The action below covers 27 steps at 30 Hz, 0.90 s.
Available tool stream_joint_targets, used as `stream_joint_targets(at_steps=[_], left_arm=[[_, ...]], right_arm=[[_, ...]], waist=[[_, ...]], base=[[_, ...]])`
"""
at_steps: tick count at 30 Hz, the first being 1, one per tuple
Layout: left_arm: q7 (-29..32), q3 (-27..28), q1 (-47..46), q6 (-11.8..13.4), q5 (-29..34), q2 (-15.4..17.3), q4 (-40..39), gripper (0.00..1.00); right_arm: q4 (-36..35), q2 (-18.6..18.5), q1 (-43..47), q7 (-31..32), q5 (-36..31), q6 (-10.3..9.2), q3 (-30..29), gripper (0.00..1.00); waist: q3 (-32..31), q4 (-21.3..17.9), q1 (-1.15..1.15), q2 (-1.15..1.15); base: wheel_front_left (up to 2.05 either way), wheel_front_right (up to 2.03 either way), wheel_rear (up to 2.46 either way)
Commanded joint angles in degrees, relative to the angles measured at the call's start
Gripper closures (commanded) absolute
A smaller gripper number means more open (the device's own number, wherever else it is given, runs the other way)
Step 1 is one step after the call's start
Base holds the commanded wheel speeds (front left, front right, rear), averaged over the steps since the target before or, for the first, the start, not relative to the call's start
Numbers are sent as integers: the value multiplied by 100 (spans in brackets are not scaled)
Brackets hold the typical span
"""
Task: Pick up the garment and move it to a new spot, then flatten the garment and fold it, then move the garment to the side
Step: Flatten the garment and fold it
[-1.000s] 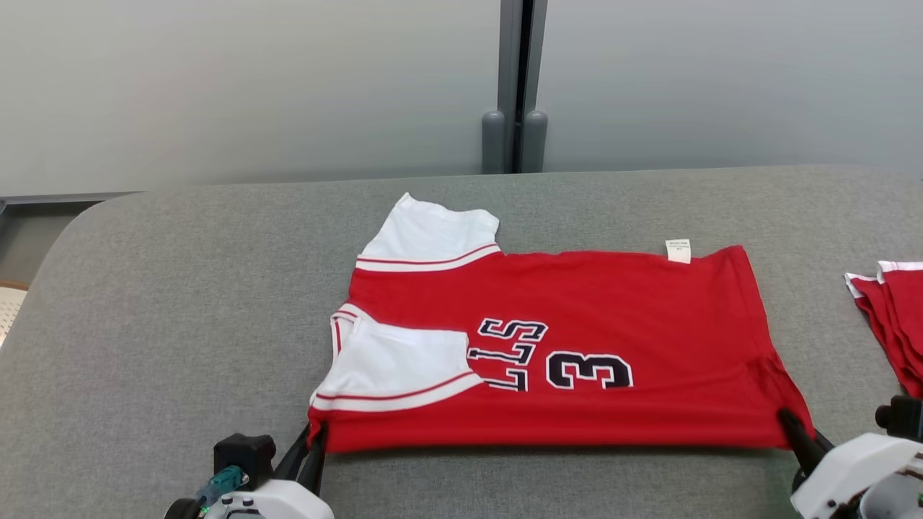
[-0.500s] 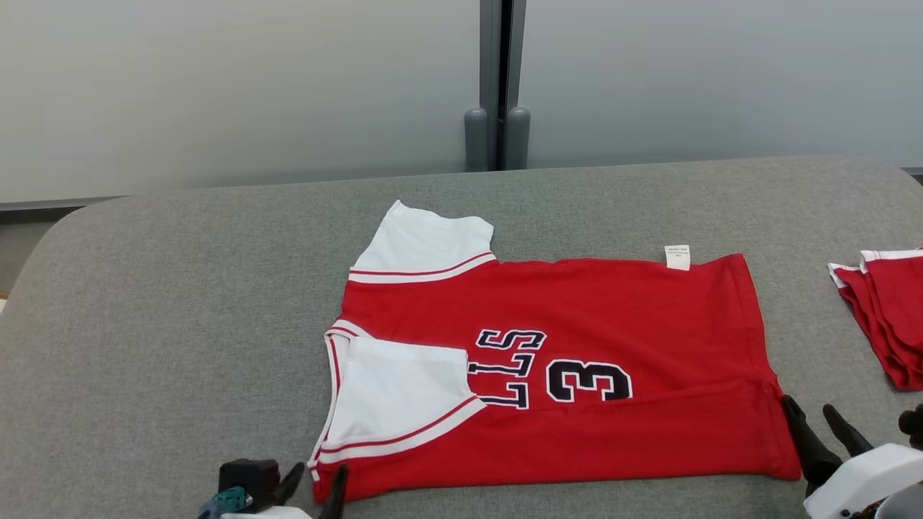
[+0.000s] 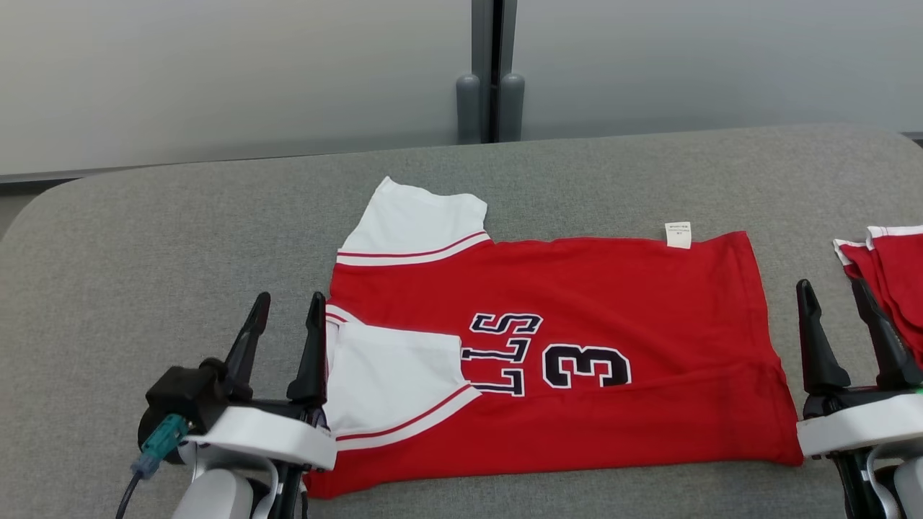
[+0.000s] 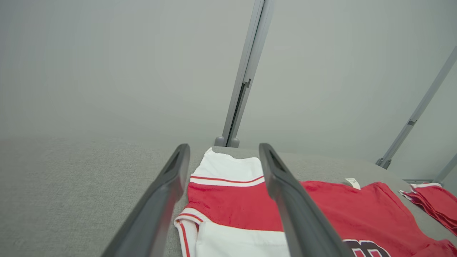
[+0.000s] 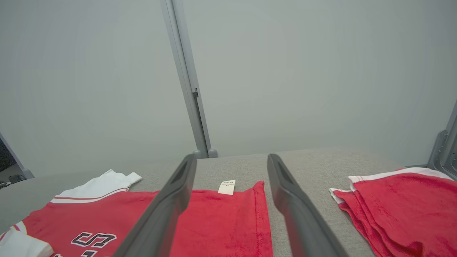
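Fingers (image 3: 314, 339) stand apart and empty on my left gripper (image 3: 288, 310) and right gripper (image 3: 831, 303). They flank the garment (image 3: 613, 303), lying flat and partly folded on the grey table (image 3: 144, 252), placed, I judge, for the next fold.

A red-and-white short-sleeved cloth jersey (image 3: 577, 303) lies flat on the middle of the grey padded fabric tabletop (image 3: 144, 238), collar end to the left and hem to the right. One sleeve juts toward the far edge. The other is folded over onto the body at the near left. A small white cloth label (image 3: 678, 235) sticks out from the jersey's far edge, near the hem. A stack of folded red garments (image 3: 894, 288) lies on the tabletop to the right, apart from the jersey. The left gripper (image 3: 288, 297) stands just beside the collar end, raised clear of it. The right gripper (image 3: 831, 285) stands between the hem and the stack. A grey metal upright post (image 3: 490, 108) rises behind the tabletop's far edge.
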Motion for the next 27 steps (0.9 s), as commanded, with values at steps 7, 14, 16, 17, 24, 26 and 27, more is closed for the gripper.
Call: stream_joint_targets(at_steps=[7, 14, 16, 17, 24, 26, 27], left_arm=[[300, -87, -1227, 59, 445, 55, 909, 0], [1284, -282, -2886, -87, 746, 483, 1863, 0], [1665, -324, -3404, -204, 715, 606, 2104, 0], [1872, -354, -3655, -260, 699, 669, 2230, 0], [3029, -983, -5118, -513, 879, 1189, 2949, 0], [3260, -1214, -5402, -526, 826, 1312, 3116, 0], [3383, -1408, -5474, -529, 784, 1352, 3170, 0]], right_arm=[[-488, 400, -272, -29, -651, -1, -211, 0], [-357, 487, -1071, -19, -738, -1, 65, 0], [-290, 486, -1347, -19, -723, -1, 176, 0], [-250, 482, -1485, -19, -683, -1, 214, 0], [-157, 527, -2152, -19, -422, -1, 338, 0], [-156, 537, -2259, -20, -408, -1, 400, 0], [-173, 547, -2297, -20, -374, -1, 470, 0]], waist=[[704, -271, 0, 0], [1538, -769, 0, 0], [1771, -912, 0, 0], [1862, -979, 0, 0], [2365, -1435, 0, 0], [2443, -1520, 0, 0], [2469, -1558, 0, 0]], base=[[0, 0, 0], [0, 0, 0], [0, 0, 0], [0, 0, 0], [0, 0, 0], [0, 0, 0], [0, 0, 0]])
